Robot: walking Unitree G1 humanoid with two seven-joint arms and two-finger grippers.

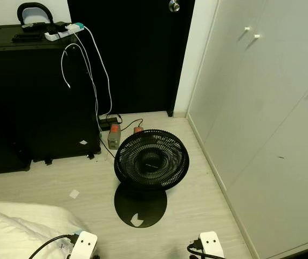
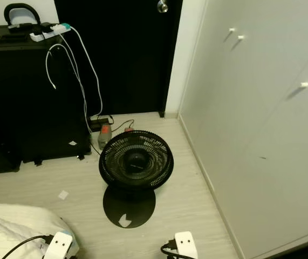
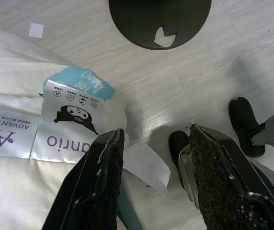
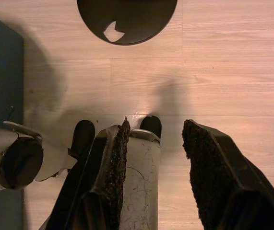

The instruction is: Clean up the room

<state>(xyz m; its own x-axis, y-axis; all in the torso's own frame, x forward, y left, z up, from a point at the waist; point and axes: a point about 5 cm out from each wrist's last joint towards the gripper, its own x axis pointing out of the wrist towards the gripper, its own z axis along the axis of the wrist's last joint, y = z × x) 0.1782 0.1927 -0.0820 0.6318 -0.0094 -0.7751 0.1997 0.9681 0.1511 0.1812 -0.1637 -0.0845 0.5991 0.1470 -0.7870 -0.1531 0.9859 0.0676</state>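
Left eye view places the black floor fan (image 1: 151,159) at the centre of the pale wood floor (image 1: 197,210); it serves as the landmark for all positions below. Its round grille is tilted upward over a flat disc base (image 1: 140,205).

Candidate items for tidying:
- A small white paper scrap (image 1: 74,193) lies on the floor on the robot's left of the fan, well apart from it.
- A grey and orange device (image 1: 114,135) stands just behind the fan, near the black door (image 1: 132,54).
- White bedding (image 1: 19,226) lies on the near left of the fan. In the left wrist view it carries printed labels (image 3: 69,129).
- A power strip (image 1: 63,31) rests on the black case (image 1: 32,97) behind and to the left of the fan, with white cables (image 1: 94,81) hanging from it.
- White wardrobe doors (image 1: 267,118) stand to the right of the fan.

Left gripper (image 3: 156,182) hangs open over the bedding edge, holding nothing. Right gripper (image 4: 153,163) hangs open over bare floor near the disc base, also holding nothing.

Judged step: survey and target selection; no item is grasped yet. The next move probably calls for stepping toward one loose item, most likely the paper scrap, and lowering a gripper to floor level.
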